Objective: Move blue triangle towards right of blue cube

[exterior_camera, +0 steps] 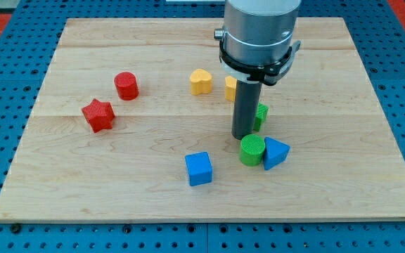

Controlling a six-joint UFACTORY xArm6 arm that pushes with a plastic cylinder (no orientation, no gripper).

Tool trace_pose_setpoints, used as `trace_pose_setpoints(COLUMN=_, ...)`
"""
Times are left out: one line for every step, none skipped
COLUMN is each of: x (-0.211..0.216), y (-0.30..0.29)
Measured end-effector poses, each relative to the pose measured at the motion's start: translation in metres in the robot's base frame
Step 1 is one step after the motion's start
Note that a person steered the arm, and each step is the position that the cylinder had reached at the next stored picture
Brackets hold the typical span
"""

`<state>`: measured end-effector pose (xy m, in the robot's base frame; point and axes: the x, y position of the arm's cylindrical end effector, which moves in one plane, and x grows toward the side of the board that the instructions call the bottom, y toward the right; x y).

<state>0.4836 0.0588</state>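
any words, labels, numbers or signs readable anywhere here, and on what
None: nothing in this view carries readable text.
The wooden board is bare wood grain.
The blue cube, blue triangle, green cylinder, red star, red cylinder and yellow heart are plain, unmarked.
The arm's grey housing above my tip shows no label.

You can't see the whole arm (259, 31): the view's top edge cuts it off. Its rod hides most of a yellow block (230, 88) and a green block (261, 115), so neither shape can be told. The worktop (83, 197) behind the rod is hidden too.
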Motion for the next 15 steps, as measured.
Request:
trace_pose_setpoints(x=0.011, y=0.03)
trace_pose_setpoints(x=0.026, y=0.081)
trace_pose_setpoints(x=0.045, y=0.083)
trace_pose_setpoints(x=0.07, y=0.051)
trace_pose_setpoints(x=0.068, y=0.111)
trace_pose_setpoints(x=0.094, y=0.148)
trace_pose_setpoints(x=0.111, y=0.118)
trace_pose_setpoints(x=0.105, y=0.074)
trace_pose_setpoints(x=0.103, y=0.03)
trace_pose_setpoints(x=0.121, y=0.038)
trace_pose_setpoints(x=0.125, y=0.021)
trace_pose_setpoints(x=0.111, y=0.003)
trace_pose_setpoints(x=0.087, y=0.0)
trace_pose_setpoints(x=0.066, y=0.002)
trace_pose_setpoints(x=0.048, y=0.004)
